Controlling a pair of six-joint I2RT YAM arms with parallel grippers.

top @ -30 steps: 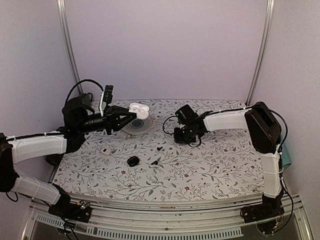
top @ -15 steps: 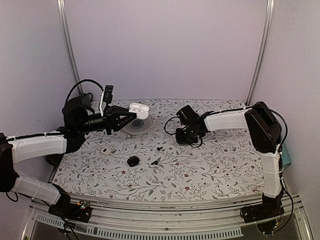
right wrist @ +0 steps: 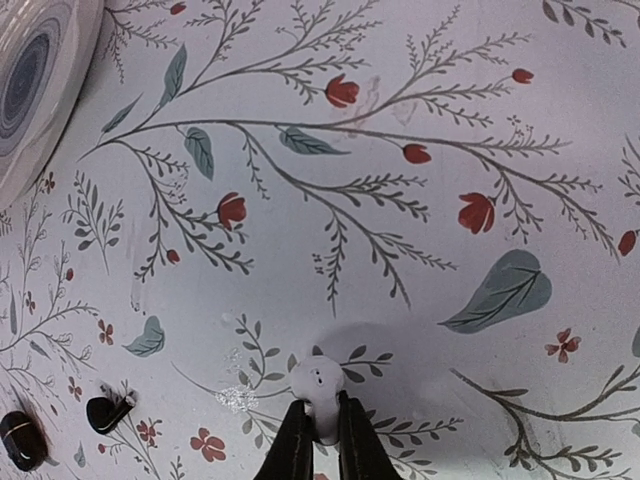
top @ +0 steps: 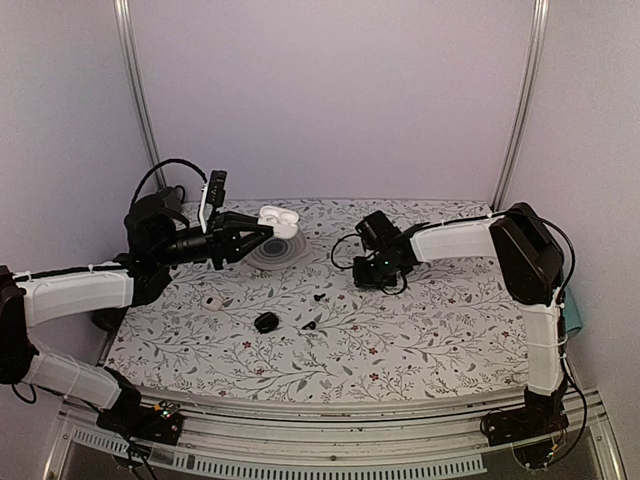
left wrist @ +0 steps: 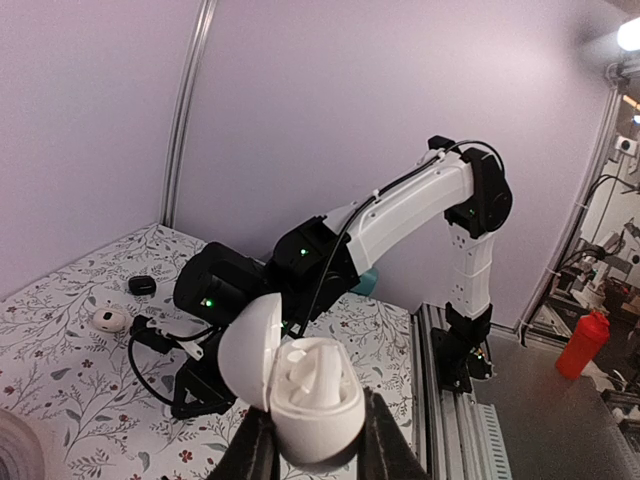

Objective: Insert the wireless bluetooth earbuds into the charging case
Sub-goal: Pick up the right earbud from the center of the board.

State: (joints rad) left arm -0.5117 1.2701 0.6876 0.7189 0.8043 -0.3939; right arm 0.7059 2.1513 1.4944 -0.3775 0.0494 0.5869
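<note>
Where the right gripper [right wrist: 318,428] pinches, the earbud [right wrist: 316,382] sits between its fingers.

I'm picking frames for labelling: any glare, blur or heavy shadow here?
Top external: even, soft light, no glare. Left wrist: a lamp flares top right; the charging case is sharp. Right wrist: crisp, soft shadow around the earbud.

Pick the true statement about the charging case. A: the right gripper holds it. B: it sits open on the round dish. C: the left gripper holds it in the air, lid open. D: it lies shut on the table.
C: the left gripper clamps the white charging case off the table with its lid flipped up; the right gripper pinches an earbud.
</note>
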